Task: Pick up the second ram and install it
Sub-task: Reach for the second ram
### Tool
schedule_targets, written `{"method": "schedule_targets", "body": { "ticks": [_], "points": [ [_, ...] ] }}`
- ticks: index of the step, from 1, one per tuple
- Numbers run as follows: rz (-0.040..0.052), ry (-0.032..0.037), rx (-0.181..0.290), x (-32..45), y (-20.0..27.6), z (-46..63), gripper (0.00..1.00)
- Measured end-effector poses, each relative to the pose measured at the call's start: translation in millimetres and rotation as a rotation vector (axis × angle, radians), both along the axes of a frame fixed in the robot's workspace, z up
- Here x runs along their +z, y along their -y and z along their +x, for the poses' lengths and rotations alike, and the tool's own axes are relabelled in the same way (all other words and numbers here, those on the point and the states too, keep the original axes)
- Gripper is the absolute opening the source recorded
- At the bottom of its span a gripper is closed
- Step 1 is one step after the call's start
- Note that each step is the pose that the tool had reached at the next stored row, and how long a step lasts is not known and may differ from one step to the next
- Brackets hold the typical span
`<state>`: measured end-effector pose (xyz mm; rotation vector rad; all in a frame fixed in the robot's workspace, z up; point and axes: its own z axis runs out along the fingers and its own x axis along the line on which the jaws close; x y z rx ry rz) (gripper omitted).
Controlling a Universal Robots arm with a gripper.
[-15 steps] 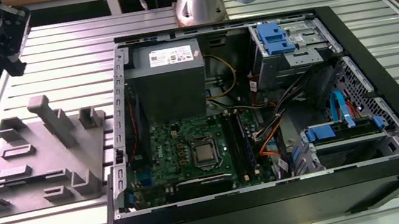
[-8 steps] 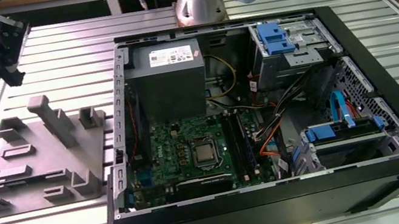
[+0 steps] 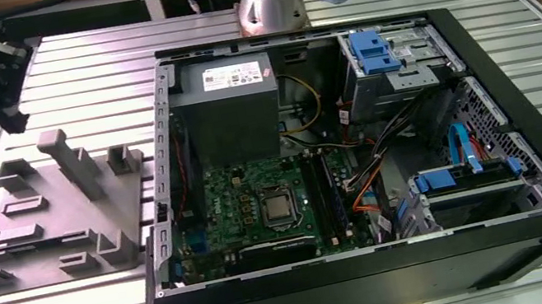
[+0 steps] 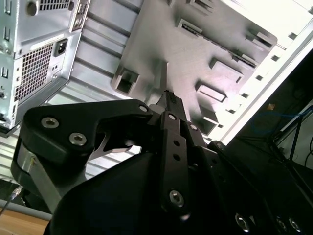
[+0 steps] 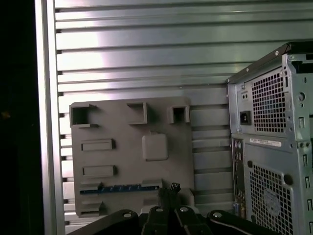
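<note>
End effector, black and closed, hangs above slim blue second ram in grey fixture.

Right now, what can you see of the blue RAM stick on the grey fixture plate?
In the first wrist view, the thin, long, dark blue circuit-board stick lies lengthwise in a narrow holder near one edge of the flat grey plastic fixture plate. Small pale marks run along its length; its chips cannot be made out. It looks straight, whole and level. Only the plate touches it. The black hand is shut, holds nothing and appears clear of it.
</note>
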<state>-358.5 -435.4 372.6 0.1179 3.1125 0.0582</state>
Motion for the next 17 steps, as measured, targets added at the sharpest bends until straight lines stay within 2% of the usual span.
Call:
{"method": "schedule_targets", "body": {
  "ticks": [8, 17],
  "points": [
    [0.0001, 0.0001, 0.0, -10.2, 8.5, -12.7, 0.1],
    [0.0, 0.0001, 0.0, -22.7, 20.9, -21.6, 0.1]
  ]
}}
